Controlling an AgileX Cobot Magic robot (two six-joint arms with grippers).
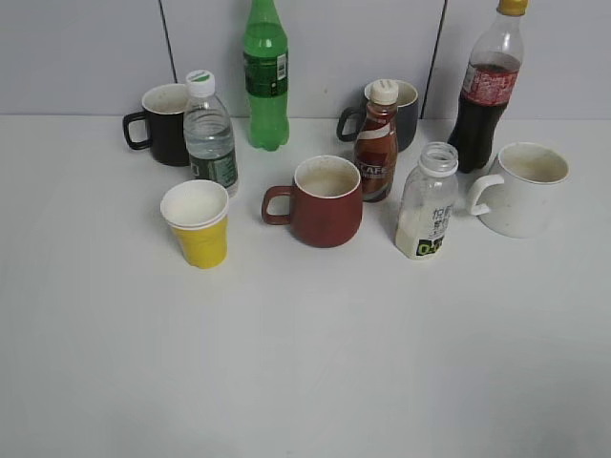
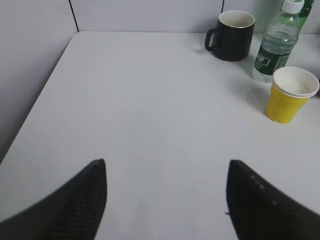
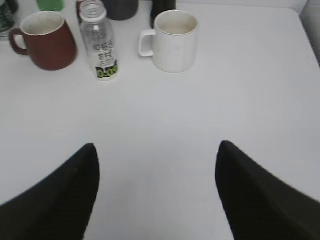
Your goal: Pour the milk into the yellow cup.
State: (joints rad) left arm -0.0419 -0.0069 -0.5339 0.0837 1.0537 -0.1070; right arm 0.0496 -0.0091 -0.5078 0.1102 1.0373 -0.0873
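Note:
The milk bottle (image 1: 427, 202) stands upright and capless right of centre, white liquid low inside; it also shows in the right wrist view (image 3: 101, 45). The yellow cup (image 1: 198, 224) stands upright at the left; it also shows in the left wrist view (image 2: 289, 95). My left gripper (image 2: 167, 167) is open and empty over bare table, well short and left of the cup. My right gripper (image 3: 157, 150) is open and empty, well short of the milk bottle. Neither gripper shows in the exterior view.
A red-brown mug (image 1: 323, 201) stands between cup and milk. A brown coffee bottle (image 1: 376, 143), water bottle (image 1: 210, 134), black mug (image 1: 162, 124), green bottle (image 1: 265, 76), cola bottle (image 1: 487, 91), dark mug (image 1: 401, 113) and white mug (image 1: 520, 189) stand around them.

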